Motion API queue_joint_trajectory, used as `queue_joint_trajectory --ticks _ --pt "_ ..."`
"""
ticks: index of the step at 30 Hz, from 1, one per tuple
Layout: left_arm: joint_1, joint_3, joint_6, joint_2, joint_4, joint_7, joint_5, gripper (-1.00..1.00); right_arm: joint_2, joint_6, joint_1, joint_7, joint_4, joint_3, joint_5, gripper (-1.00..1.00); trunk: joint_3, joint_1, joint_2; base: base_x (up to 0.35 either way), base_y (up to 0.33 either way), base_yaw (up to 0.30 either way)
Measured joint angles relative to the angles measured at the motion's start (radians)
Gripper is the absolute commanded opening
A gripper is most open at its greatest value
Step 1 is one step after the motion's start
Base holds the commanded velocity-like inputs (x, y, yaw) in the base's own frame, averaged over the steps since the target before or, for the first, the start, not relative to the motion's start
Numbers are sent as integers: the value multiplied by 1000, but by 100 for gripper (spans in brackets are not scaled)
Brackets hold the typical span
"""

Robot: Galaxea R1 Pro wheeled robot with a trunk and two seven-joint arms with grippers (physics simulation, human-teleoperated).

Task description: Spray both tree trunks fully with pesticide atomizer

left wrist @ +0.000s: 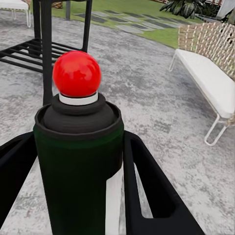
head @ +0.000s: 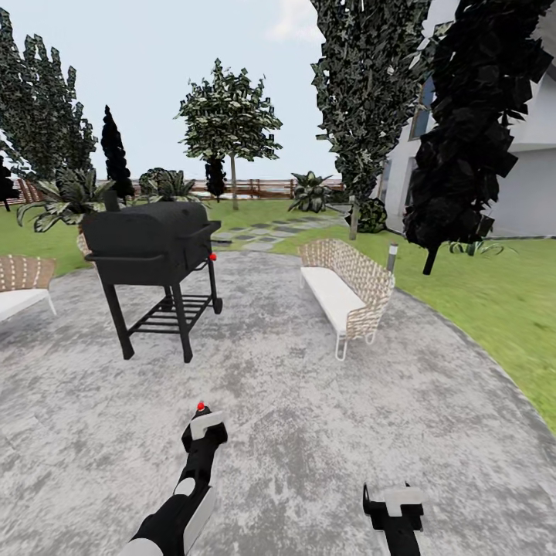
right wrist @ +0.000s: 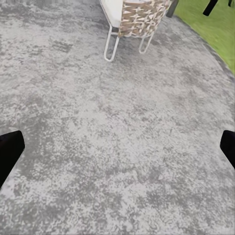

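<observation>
Dark green and black, the pesticide atomizer (left wrist: 78,161) stands upright between the black fingers (left wrist: 152,191) of the left gripper (head: 202,432), which pinches it on both sides; its red ball top (left wrist: 77,73) sits on a pale collar above the dark cap. In the head view the same red dot shows at the tip of the left arm, held low over the grey mottled stone patio (head: 309,417). The right gripper (head: 394,506) hangs low at that view's bottom edge, and in the right wrist view its two black fingertips (right wrist: 10,152) stand spread wide apart with only paving between them.

Ahead of the left gripper stands a black barbecue grill (head: 154,247) on a legged frame. To the right of it sits a woven wicker bench (head: 347,289) with a white cushion. Beyond the patio lies green lawn (head: 494,301), a tree (head: 230,116) with a thin pale trunk, a brown slat fence (head: 255,188), and a white house (head: 525,177) at right.
</observation>
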Motion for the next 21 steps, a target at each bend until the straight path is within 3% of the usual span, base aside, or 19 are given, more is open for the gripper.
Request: queue_joint_trajectory --ticks 21 --pt "0 0 0 0 0 0 0 -100 0 0 0 0 0 0 0 100 0 0 0 254 0 0"
